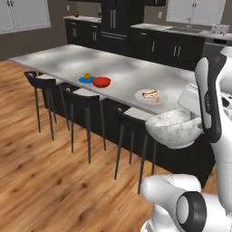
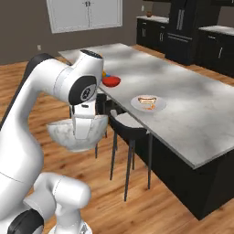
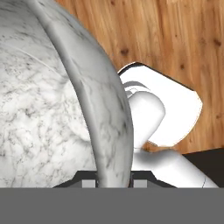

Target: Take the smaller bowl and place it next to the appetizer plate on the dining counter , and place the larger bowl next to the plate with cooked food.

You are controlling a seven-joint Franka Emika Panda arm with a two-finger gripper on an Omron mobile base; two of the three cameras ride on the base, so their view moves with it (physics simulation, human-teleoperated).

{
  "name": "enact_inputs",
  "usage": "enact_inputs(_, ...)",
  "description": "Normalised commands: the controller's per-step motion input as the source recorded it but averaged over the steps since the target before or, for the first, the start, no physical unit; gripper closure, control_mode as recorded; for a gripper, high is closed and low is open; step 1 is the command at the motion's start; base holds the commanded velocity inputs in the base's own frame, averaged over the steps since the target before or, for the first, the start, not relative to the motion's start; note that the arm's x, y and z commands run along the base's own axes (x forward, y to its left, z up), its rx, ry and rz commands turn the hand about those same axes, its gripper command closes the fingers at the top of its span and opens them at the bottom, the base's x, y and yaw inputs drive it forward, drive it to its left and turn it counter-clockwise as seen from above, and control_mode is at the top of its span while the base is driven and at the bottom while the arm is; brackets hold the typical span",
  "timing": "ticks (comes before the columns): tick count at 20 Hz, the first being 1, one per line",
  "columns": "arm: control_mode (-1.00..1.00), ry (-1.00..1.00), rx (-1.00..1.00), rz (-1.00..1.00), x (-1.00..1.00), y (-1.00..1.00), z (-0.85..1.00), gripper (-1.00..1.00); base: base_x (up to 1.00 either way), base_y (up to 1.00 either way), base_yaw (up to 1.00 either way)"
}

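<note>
While rim-pinched by fingers [image 3: 113, 183], deep marbled larger bowl [image 1: 174, 128].

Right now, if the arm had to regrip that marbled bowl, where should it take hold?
On the rim wall, as now: the gripper straddles the marbled bowl's thin rim from above, one finger inside, one outside. The body is likely too wide and round to span.

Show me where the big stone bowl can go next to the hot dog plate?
The claw grips the larger bowl by its rim, off the dining counter, above the stools. Bare marble lies between the plate with cooked food and the smaller bowl, and behind the plate. It is crowded where the red bowl sits by the appetizer plate.
</note>
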Motion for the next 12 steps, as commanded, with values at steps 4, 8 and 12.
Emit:
enact_inputs(4,1.00,0.00,0.00,0.00,0.00,0.00,0.00,1.00,0.82,0.83,-0.58)
enact_inputs(8,1.00,0.00,0.00,0.00,0.00,0.00,0.00,1.00,0.91,0.83,-0.55)
enact_inputs(12,1.00,0.00,0.00,0.00,0.00,0.00,0.00,1.00,0.88,0.55,-0.50)
